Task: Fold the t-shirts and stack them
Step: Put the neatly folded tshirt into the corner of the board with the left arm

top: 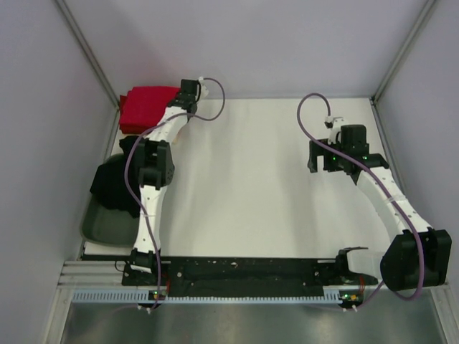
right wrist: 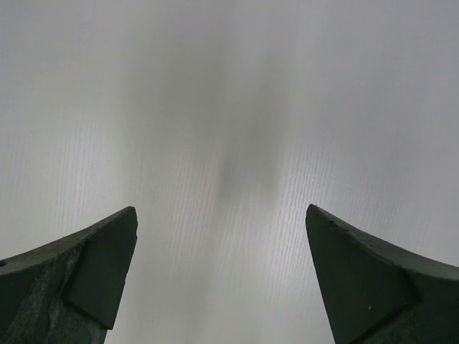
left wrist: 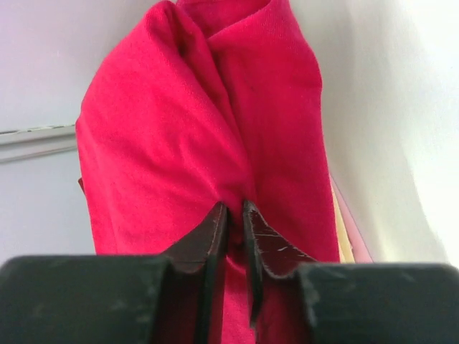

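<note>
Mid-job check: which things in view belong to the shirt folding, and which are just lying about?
Job: red t-shirt, pinched in the left tool; cream shirt, an edge showing at its side; right tool, open over the table.
Likely part of the job too: dark cloth in the green bin at the table's left edge.

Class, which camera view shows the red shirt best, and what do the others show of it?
The left wrist view: the red shirt fills the frame, folds clear, pinched in the left claw. The top view shows it small, at the far-left corner of the table. The right wrist view misses it.
</note>
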`<control>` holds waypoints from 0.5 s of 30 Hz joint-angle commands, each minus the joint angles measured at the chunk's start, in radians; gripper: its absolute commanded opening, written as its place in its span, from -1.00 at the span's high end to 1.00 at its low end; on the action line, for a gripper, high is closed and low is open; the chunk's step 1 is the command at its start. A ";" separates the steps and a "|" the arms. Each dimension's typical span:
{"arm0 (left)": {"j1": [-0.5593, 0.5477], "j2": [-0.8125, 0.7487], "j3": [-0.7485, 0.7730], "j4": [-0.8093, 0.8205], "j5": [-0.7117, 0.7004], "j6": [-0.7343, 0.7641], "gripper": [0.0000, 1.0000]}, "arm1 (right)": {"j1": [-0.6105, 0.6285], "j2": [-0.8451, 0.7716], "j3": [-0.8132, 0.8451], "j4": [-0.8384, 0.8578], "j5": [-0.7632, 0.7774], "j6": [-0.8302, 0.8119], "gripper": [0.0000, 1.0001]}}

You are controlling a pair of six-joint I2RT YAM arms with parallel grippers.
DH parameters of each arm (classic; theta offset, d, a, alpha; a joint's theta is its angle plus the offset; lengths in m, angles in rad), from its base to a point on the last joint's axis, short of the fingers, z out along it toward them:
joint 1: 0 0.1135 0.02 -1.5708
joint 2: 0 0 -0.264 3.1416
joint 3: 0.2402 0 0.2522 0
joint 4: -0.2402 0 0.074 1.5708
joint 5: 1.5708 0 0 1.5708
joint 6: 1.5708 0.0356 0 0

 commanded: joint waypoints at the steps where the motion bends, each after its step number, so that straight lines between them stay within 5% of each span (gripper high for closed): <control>1: -0.004 -0.034 0.000 0.067 0.000 -0.009 0.91 | -0.003 -0.013 -0.002 0.025 0.003 -0.029 -0.97; 8: -0.027 -0.184 -0.155 0.118 0.114 -0.039 1.00 | -0.003 0.001 -0.002 0.023 -0.001 -0.026 -0.97; 15: -0.029 -0.176 -0.139 0.089 0.137 -0.042 1.00 | -0.003 0.005 -0.002 0.023 -0.006 -0.025 -0.97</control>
